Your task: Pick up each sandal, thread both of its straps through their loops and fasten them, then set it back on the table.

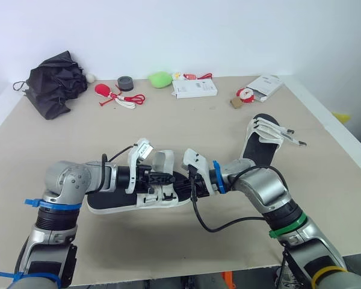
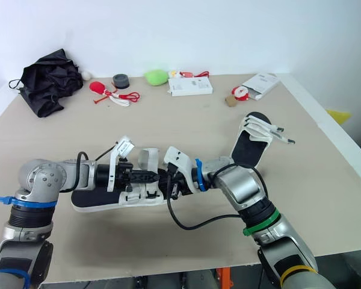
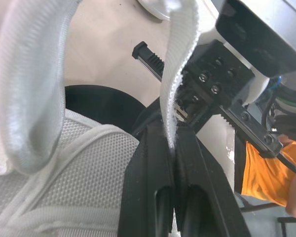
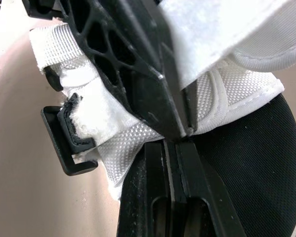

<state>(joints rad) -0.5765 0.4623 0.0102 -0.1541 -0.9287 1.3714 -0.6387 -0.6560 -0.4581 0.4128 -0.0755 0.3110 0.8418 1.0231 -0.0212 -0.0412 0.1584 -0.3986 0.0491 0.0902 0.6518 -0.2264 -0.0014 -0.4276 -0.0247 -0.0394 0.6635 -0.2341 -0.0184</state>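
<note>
The near sandal (image 1: pixel 111 200) sits sole-down just in front of the robot, between both arms. I cannot tell whether it rests on the tabletop (image 1: pixel 186 126) or is held barely off it. The second sandal (image 1: pixel 260 144) lies well apart toward the right, straps loose. The left pincer (image 3: pixel 171 143) is pressed together on a white strap (image 3: pixel 180 59), which rises from between its fingers. The right pincer (image 4: pixel 175 144) is also pressed together, tips against the edge of the white mesh upper; whether it nips any fabric I cannot tell. A black plastic loop (image 4: pixel 53 138) hangs free just beside that upper.

The step in hand looks like threading. To do it well, the left should grip near the strap's tip so a short, stiff end leads, flat and untwisted, aimed squarely at the loop's opening. The right should steady the loop side against swinging away, then take the tip once it pokes through.
</note>
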